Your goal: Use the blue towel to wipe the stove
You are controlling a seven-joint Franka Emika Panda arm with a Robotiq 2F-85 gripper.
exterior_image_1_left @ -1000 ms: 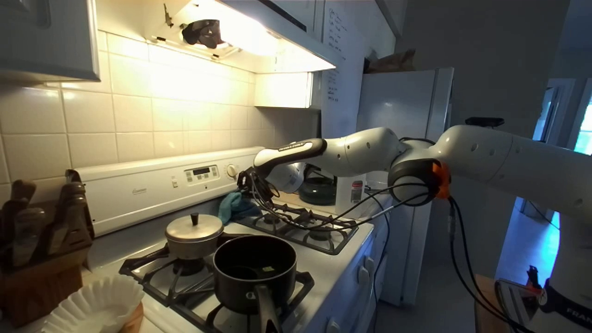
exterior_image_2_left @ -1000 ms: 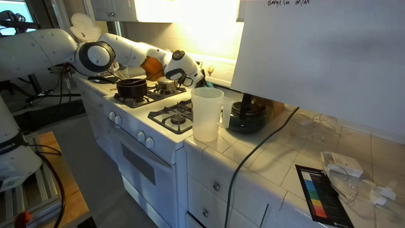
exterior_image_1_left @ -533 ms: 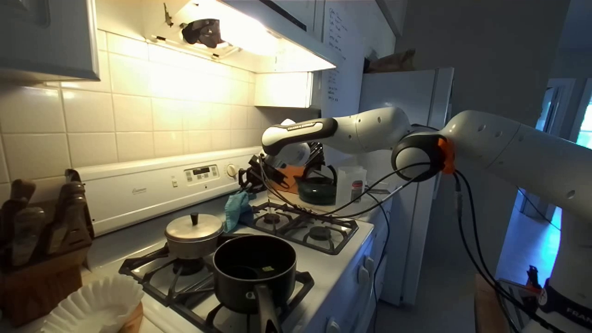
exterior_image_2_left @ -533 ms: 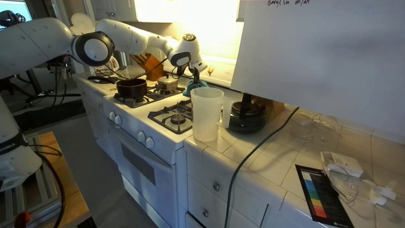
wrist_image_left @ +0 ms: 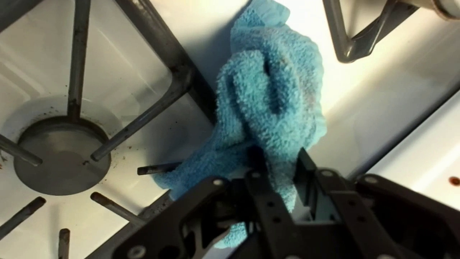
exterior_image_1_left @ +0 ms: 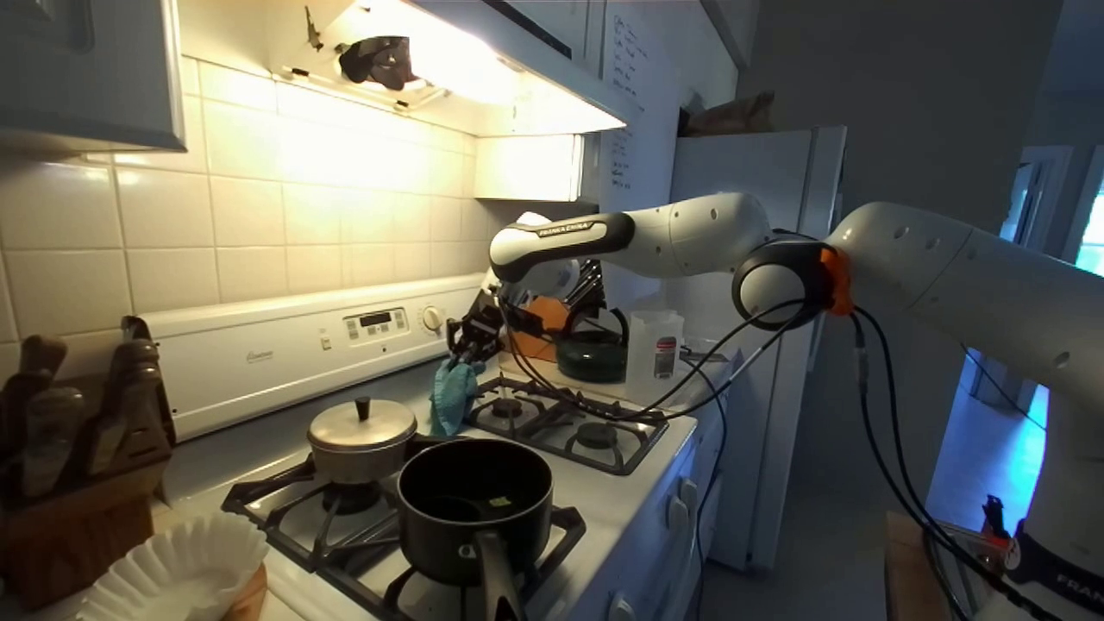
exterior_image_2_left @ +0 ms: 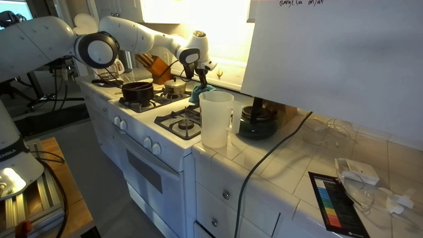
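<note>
Pinching the blue towel (wrist_image_left: 266, 86) with jaws nearly closed, the tool (wrist_image_left: 281, 162) holds it over the stove (exterior_image_1_left: 608, 492), partly above a grate (wrist_image_left: 163, 43) (contact is hard to judge), while the jaws are starting to open and the next move calls for a release onto the stove.

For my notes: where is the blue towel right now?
In the wrist view, the blue towel is central, gripped between the fingers, a burner grate at left; in an exterior view, it hangs right of the lidded pot.
</note>
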